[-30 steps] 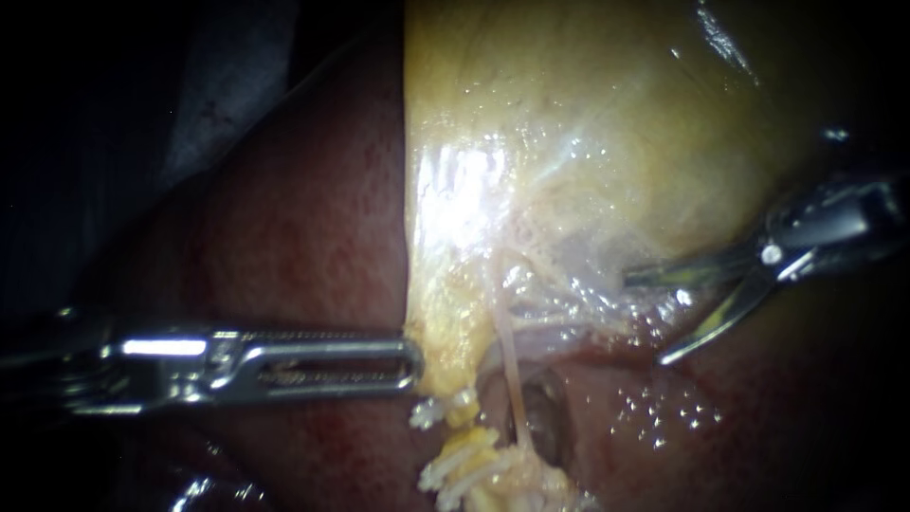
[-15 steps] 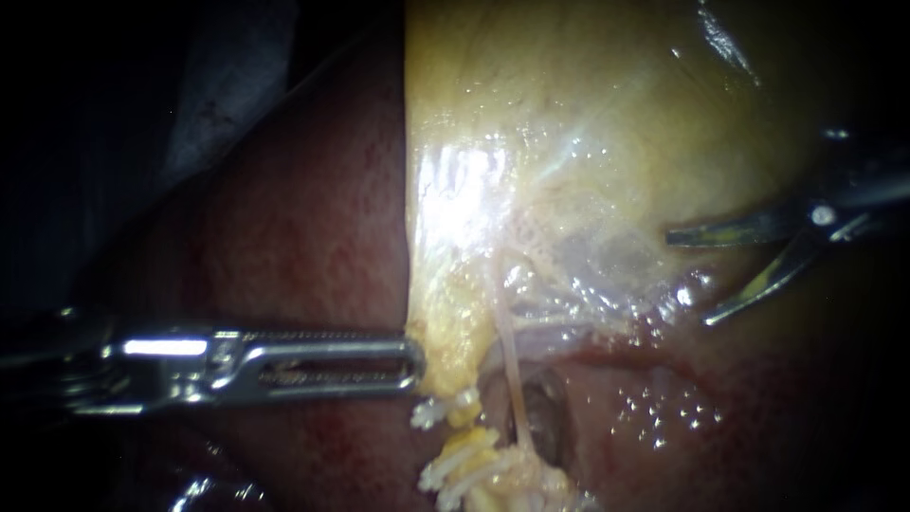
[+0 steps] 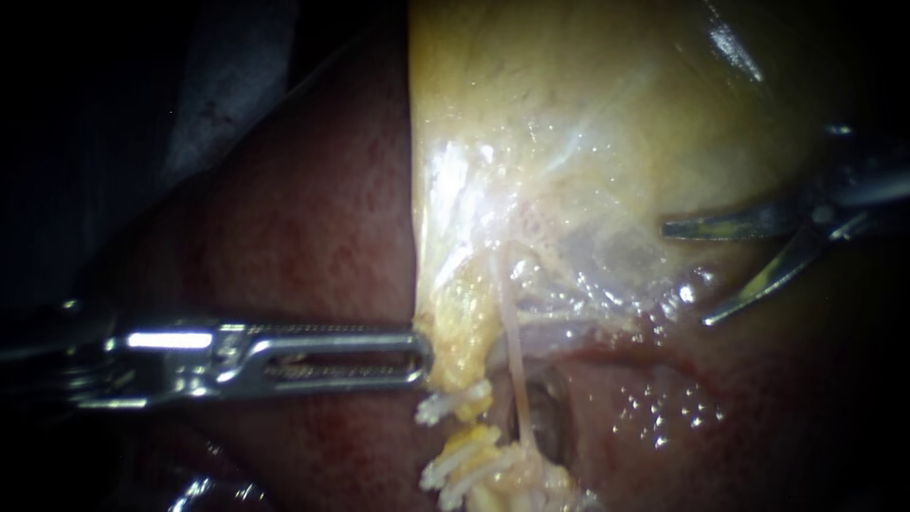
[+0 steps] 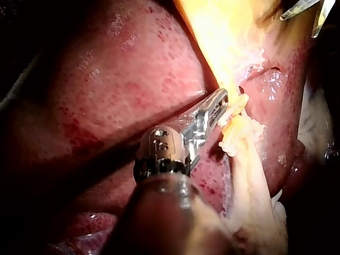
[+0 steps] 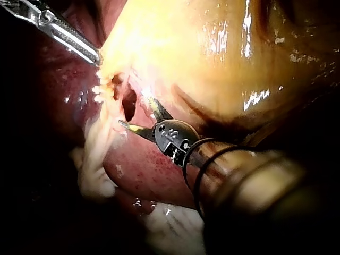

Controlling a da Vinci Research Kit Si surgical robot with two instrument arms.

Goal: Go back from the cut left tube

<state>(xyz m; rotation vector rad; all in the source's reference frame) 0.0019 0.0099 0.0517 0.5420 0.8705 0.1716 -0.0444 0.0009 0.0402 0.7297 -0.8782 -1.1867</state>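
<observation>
Most of the retreat looks done. At left, my left instrument [image 3: 422, 356] pinches the left edge of the gallbladder [image 3: 569, 114]. Just right of it, the cut left tube [image 3: 471, 438] lies parted between its clips [image 3: 451, 408]. Far right, my right instrument [image 3: 684, 275] stands well apart, its blades spread and empty, with little more to clear.

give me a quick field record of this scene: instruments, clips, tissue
left instrument: jaws shut on the gallbladder at its lower edge
right instrument: jaws open, holding nothing, well apart from the clips
clips: white, two groups with a gap between, just below the left instrument's tip
liver: dark red, beside the gallbladder
</observation>
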